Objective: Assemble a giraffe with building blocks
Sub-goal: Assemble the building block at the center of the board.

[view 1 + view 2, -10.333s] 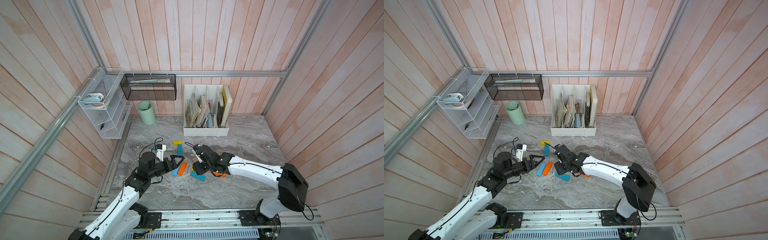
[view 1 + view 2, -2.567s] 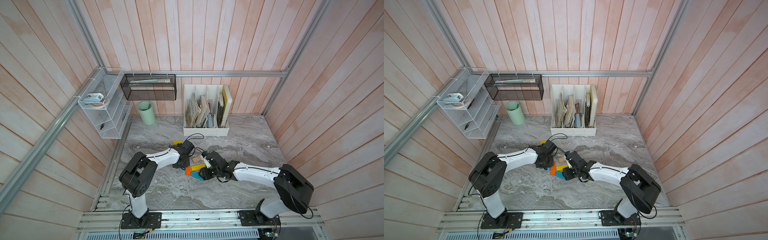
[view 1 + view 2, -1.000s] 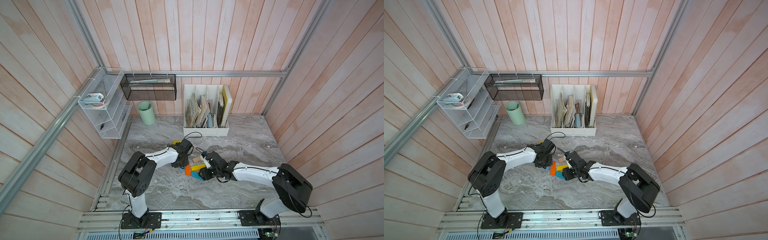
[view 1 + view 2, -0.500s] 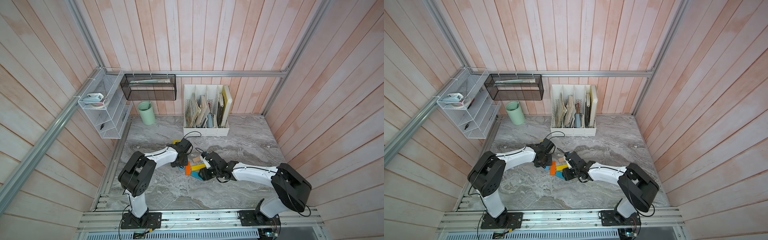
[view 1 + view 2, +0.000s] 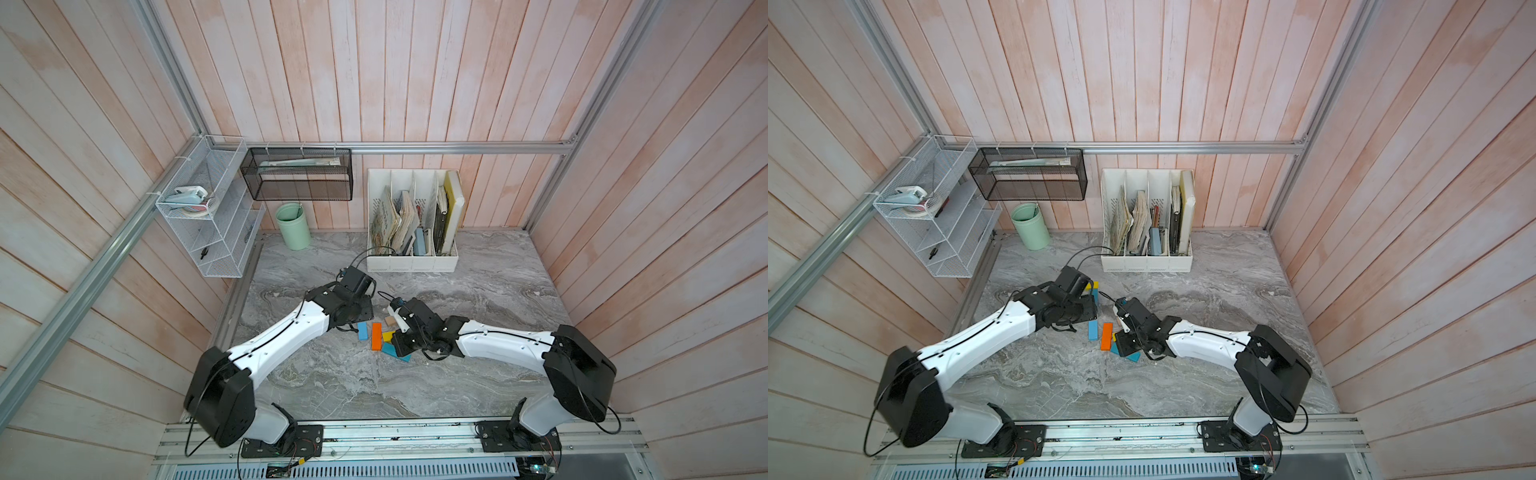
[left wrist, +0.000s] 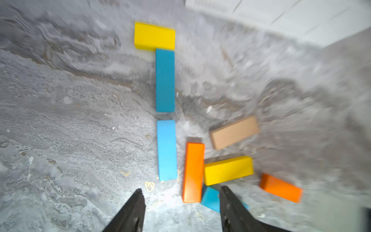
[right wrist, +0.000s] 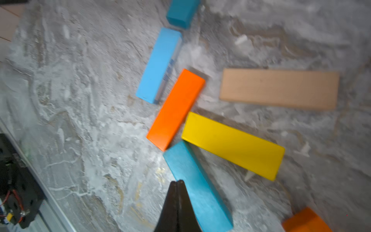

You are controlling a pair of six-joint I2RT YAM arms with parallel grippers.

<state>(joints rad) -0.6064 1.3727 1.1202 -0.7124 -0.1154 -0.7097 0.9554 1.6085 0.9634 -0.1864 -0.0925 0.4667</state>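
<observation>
- building blocks: eight bars lying flat on the grey marble table (image 5: 478,291), mid-table between the two arms. Only the left wrist view takes in all eight.
- giraffe, partly laid: yellow head bar (image 6: 154,36) crosswise, touching the end of the teal bar (image 6: 165,80). The light blue bar (image 6: 167,149) follows in line after a small gap.
- In a top view the yellow head bar (image 5: 1095,285) peeks out beside the left arm's wrist. The right wrist view leaves it out.
- Loose cluster: orange bar (image 6: 193,172) just beside the light blue bar, with the second yellow bar (image 6: 227,170) against its side. The tan bar (image 6: 233,132) is near; the second orange bar (image 6: 281,187) lies apart.
- second teal bar (image 7: 196,186): seen whole only in the right wrist view, one end at the orange bar's end.
- left gripper (image 6: 181,188): jaws spread, nothing between them, near the orange bar's end. Both top views hide it under the arm.
- right gripper (image 7: 177,181): tips pressed together, empty, over the second teal bar. Contact cannot be told.
- Both wrist views are blurred.
</observation>
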